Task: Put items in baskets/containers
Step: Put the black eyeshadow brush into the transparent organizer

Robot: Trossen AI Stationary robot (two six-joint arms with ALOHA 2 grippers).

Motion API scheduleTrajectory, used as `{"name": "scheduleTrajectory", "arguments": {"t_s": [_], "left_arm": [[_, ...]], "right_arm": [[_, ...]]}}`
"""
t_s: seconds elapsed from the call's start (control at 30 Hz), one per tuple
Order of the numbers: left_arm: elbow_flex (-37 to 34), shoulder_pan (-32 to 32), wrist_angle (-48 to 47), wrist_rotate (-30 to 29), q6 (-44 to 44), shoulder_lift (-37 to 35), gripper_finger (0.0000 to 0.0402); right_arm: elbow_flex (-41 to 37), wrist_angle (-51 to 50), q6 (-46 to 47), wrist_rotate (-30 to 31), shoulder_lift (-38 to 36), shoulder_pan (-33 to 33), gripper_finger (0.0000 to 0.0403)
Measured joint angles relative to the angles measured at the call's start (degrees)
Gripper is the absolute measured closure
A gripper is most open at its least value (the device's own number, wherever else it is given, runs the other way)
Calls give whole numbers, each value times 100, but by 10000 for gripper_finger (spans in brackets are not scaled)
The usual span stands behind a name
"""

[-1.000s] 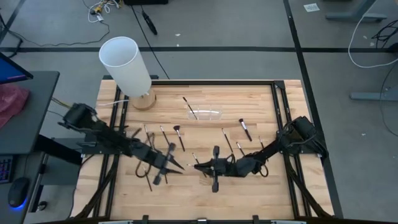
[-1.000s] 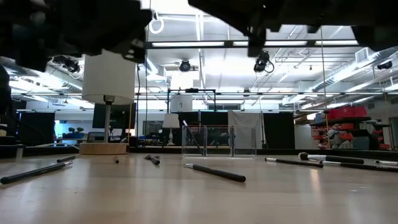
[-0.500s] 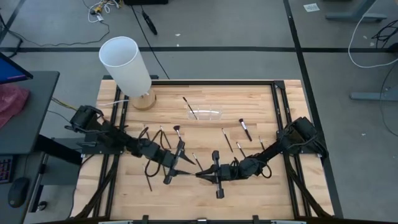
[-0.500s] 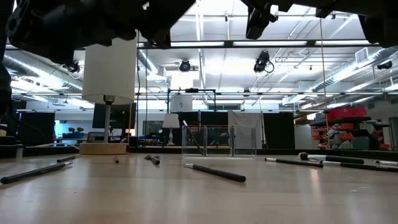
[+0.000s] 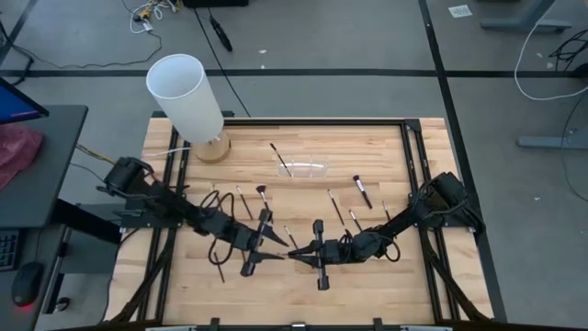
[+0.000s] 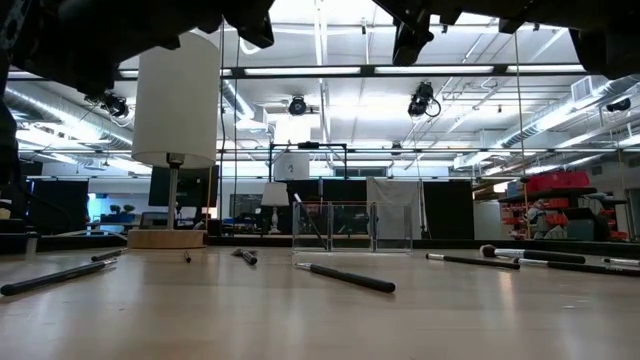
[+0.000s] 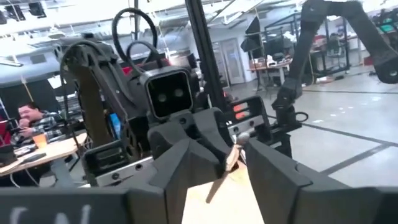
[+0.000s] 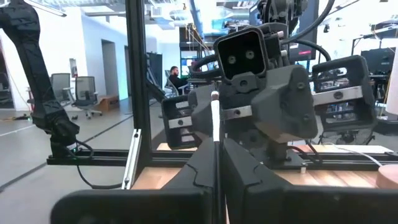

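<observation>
As the grippers meet mid-table, a brush (image 8: 215, 124) is clenched level by the right gripper (image 5: 296, 254), seemingly for handover. The left gripper (image 5: 272, 255) is parted around its tip.

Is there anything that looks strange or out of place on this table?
Yes. The two grippers meet tip to tip above the table's front middle: the right gripper pinches a brush, and the left gripper faces it. Only one brush leans in the clear holder.

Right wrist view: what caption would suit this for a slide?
Right gripper, jaws shut on a thin brush, faces the left gripper close up for a handover.
</observation>
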Motion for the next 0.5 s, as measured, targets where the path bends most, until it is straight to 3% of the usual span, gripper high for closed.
{"name": "scheduleTrajectory", "arguments": {"t_s": [0.23,0.5], "left_arm": [[90,-33,-21,4,7,129,296],[90,-35,-14,51,27,129,382]], "right_arm": [[0,-4,0,0,0,2,394],[0,-13,2,6,0,2,390]]}}
